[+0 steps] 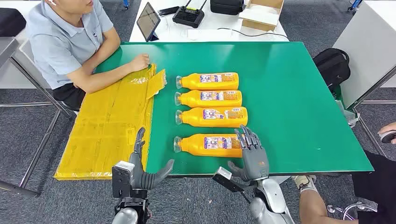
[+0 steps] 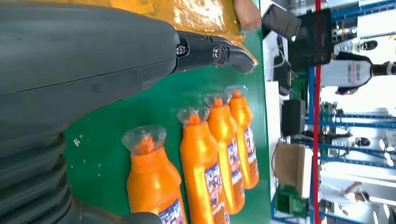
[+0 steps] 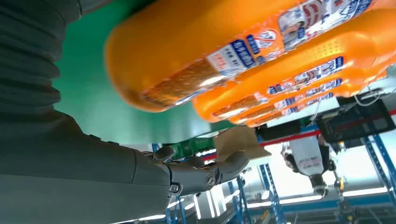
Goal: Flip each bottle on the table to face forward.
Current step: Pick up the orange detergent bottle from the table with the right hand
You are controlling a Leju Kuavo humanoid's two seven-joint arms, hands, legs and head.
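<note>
Several orange bottles lie on their sides in a row on the green table (image 1: 289, 93), caps pointing left and labels facing up. The nearest bottle (image 1: 208, 143) (image 2: 154, 182) (image 3: 205, 51) lies close to the front edge. My right hand (image 1: 251, 154) (image 3: 201, 175) hovers at its base end with fingers spread, holding nothing. My left hand (image 1: 142, 168) (image 2: 210, 51) hangs at the table's front edge, left of that bottle's cap, fingers apart and empty. Behind come the second bottle (image 1: 211, 116), third bottle (image 1: 208, 98) and farthest bottle (image 1: 208, 81).
A yellow sheet (image 1: 107, 126) covers the table's left part, and a seated person's hand (image 1: 138, 62) rests on it. Another person's shoe (image 1: 306, 182) shows by the front right corner. A white table (image 1: 210, 25) behind holds a tablet, controller and box.
</note>
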